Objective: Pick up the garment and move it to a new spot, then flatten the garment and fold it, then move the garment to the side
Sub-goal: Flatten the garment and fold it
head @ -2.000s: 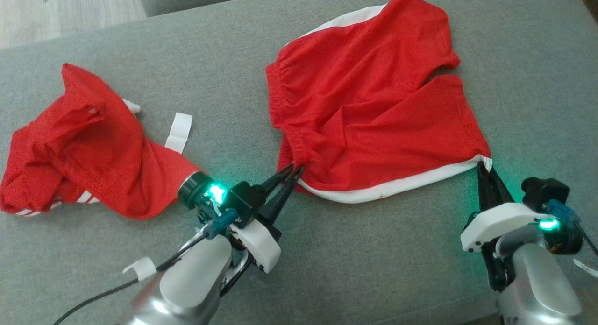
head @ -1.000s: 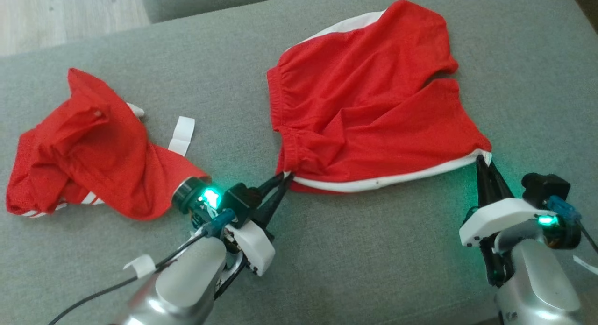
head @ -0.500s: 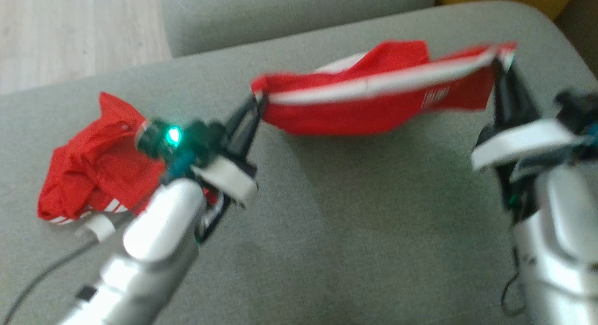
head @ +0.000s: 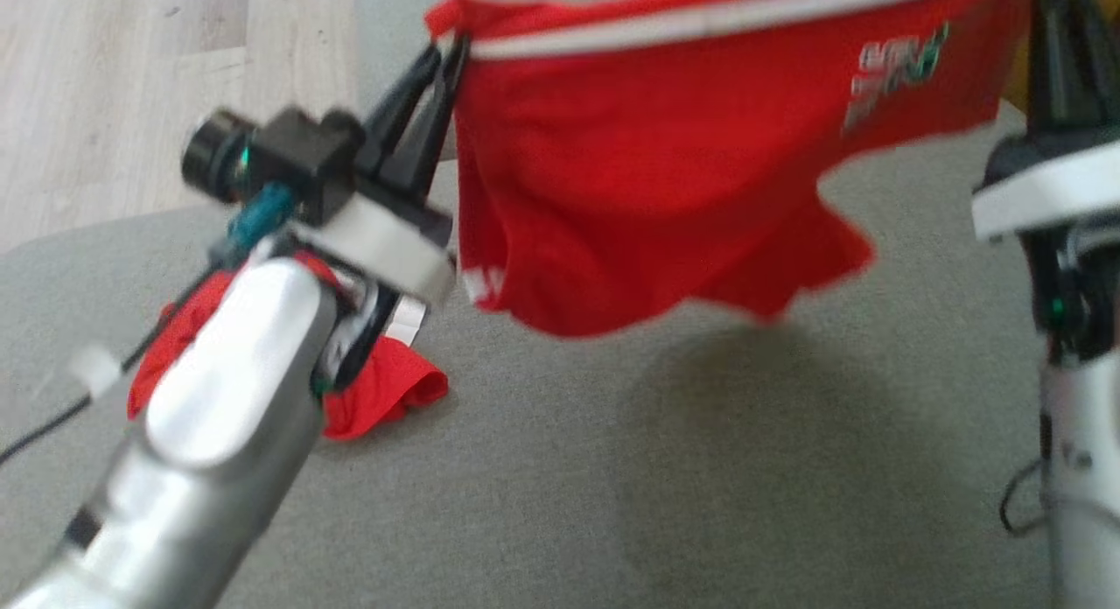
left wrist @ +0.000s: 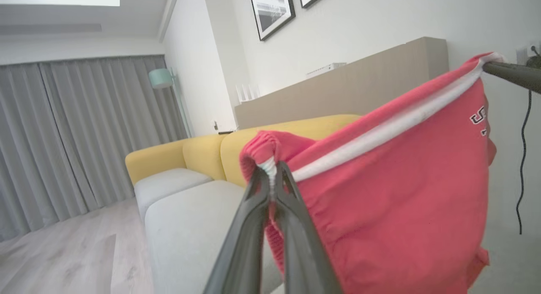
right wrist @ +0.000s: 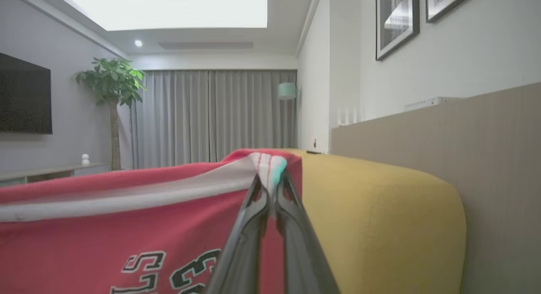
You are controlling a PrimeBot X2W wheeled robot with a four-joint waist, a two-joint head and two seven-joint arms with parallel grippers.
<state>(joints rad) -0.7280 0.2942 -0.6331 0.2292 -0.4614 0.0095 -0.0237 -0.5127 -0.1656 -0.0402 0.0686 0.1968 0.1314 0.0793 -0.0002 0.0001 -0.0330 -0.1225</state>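
Note:
The garment (head: 665, 171) is a pair of red shorts with a white stripe and printed lettering. It hangs in the air above the grey sofa seat (head: 612, 469), stretched between both grippers along the white stripe. My left gripper (head: 448, 47) is shut on its left corner at the elastic waistband, seen close up in the left wrist view (left wrist: 270, 169). At the upper right, my right gripper (head: 1046, 1) is shut on the other corner, where the right wrist view (right wrist: 270, 180) shows the stripe pinched between the fingers. The shorts' lower edge dangles free.
A second red garment (head: 376, 390) with white stripes lies crumpled on the seat at the left, partly behind my left arm. Wooden floor (head: 131, 93) lies beyond the seat's left edge. A yellow sofa (right wrist: 380, 209) and a wall stand past the seat.
Both grippers have lifted the shorts off the seat and raised them high, so they now hang spread between the grippers. The head camera has tilted too.

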